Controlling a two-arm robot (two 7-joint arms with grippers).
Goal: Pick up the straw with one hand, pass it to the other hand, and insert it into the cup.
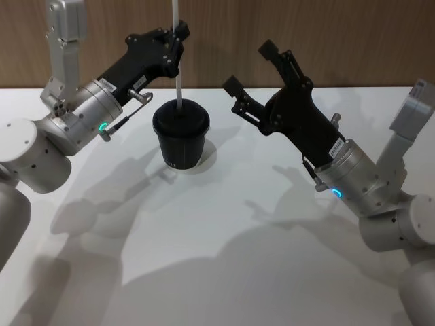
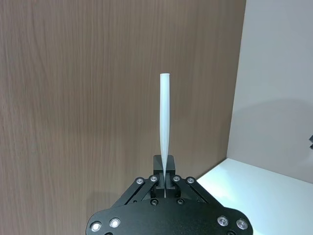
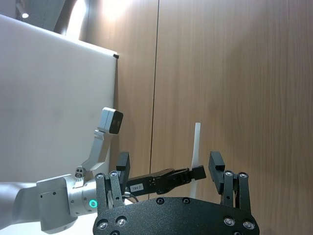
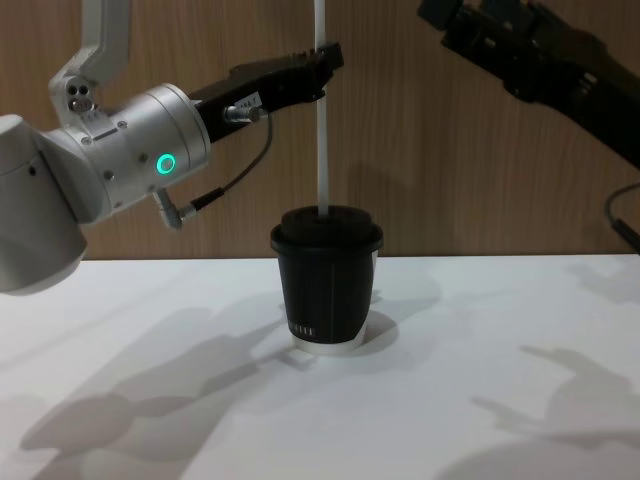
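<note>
- While the left gripper (image 1: 181,30) is pressed together on the straw (image 1: 177,61), it holds the straw upright directly above the cup (image 1: 180,139).
- Straw position: the lower end meets the centre of the cup's domed lid (image 4: 326,228); the upper end extends past the top edge of the head view.
- Grip point: the left gripper's fingers pinch the straw well above the lid, on its upper portion, with a long stretch of straw bare between fingers and lid.
- Left wrist view: the straw (image 2: 165,122) projects straight out from between the closed fingertips.
- Cup position: it stands upright on the white table (image 1: 224,272), near the wooden back wall (image 1: 340,41).
- Right gripper (image 1: 250,66): jaws spread apart, holding nothing, raised just to the right of the cup and apart from the straw.
</note>
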